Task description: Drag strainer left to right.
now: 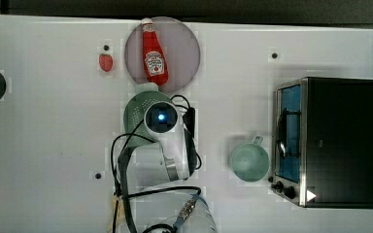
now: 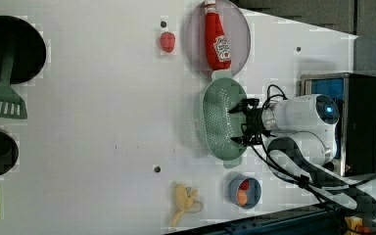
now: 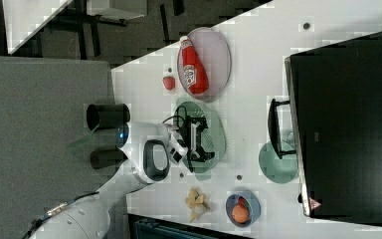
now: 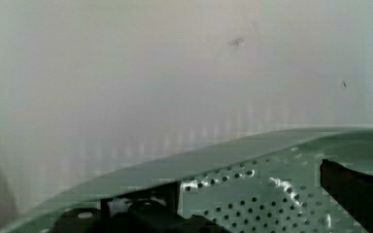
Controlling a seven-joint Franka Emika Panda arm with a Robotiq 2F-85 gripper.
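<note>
The strainer, a pale mint-green oval colander with rows of small holes, lies on the white table just below the plate in the left view. It also appears as the strainer partly under the arm in the top view, and as the strainer in the right view. My gripper is open, its two black fingers spread wide over the bowl, pointing down into it near one long rim. In the wrist view the strainer's rim runs close below the camera, with a dark finger beside the perforated wall.
A ketchup bottle lies on a round plate just beyond the strainer. A mint mug stands next to the toaster oven at the top view's right. A banana, a fruit bowl and a toy strawberry are nearby.
</note>
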